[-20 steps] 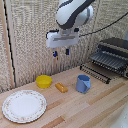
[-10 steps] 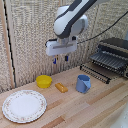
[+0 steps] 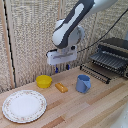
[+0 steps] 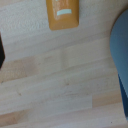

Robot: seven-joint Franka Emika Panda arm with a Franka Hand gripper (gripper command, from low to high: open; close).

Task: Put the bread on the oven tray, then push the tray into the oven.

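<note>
Exterior view: the clamp [image 3: 62, 69] is held in the air above the wooden table [image 3: 95, 107], nothing gripped; its fingers are spread wide. The bread [image 3: 61, 87] is laid flat on the table below it, between the yellow bowl [image 3: 44, 81] to the left and the blue cup [image 3: 83, 83] to the right, touching neither. The oven pan [image 3: 107, 61] is seated at the open front of the oven [image 3: 116, 47], far right. A patterned plate [image 3: 24, 106] is set near left. Wrist view: the bread [image 4: 63, 14] and the cup's edge [image 4: 121, 60] are shown on the table.
</note>
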